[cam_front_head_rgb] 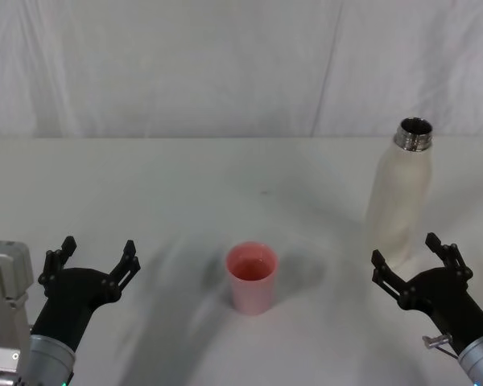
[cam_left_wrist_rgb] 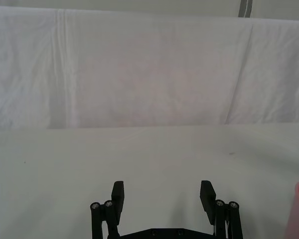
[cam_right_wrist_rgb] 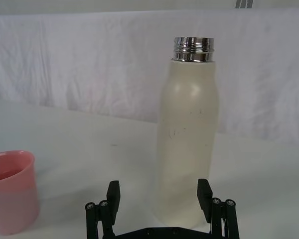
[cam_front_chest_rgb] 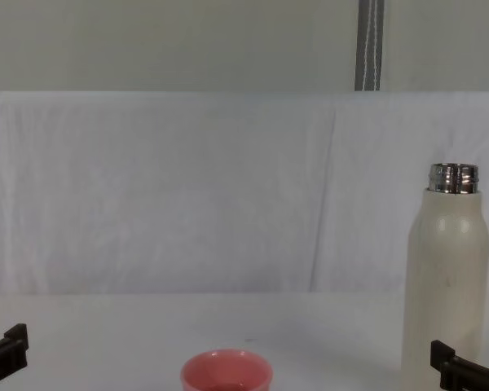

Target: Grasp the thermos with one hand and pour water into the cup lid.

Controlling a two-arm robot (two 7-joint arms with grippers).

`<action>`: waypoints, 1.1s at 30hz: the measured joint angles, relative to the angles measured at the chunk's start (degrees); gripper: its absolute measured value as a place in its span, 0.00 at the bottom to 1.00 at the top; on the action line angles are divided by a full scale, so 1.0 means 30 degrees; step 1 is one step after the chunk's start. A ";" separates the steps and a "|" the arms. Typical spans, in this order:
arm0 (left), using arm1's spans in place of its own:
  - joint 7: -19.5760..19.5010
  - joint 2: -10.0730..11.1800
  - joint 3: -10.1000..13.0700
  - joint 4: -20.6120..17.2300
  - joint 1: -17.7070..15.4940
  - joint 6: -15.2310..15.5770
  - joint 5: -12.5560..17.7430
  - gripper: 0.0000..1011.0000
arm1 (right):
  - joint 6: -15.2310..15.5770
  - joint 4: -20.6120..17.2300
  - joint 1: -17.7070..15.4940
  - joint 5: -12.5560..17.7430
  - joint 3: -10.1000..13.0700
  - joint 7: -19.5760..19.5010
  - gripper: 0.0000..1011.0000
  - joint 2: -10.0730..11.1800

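Observation:
The thermos (cam_front_head_rgb: 400,191) stands upright on the right side of the white table, cream-white with an uncapped steel neck; it also shows as the thermos (cam_right_wrist_rgb: 188,134) and the thermos (cam_front_chest_rgb: 447,277). My right gripper (cam_front_head_rgb: 419,257) sits open just in front of its base, and in the right wrist view the right gripper (cam_right_wrist_rgb: 159,196) has its fingers level with the bottle's foot, not touching it. The pink cup lid (cam_front_head_rgb: 251,276) stands upright at the table's middle, also seen as the cup lid (cam_right_wrist_rgb: 10,191). My left gripper (cam_front_head_rgb: 97,259) rests open at the near left, holding nothing.
A white cloth backdrop (cam_front_head_rgb: 225,64) rises behind the white table (cam_front_head_rgb: 185,185). Bare tabletop lies between the cup lid and each gripper. A grey pole (cam_front_chest_rgb: 369,45) stands behind the backdrop.

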 joint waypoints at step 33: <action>-0.0001 0.0000 0.0000 -0.0001 0.0000 0.0000 0.0000 0.99 | -0.0346 0.0009 -0.0022 -0.0030 0.0329 -0.0074 0.99 -0.0109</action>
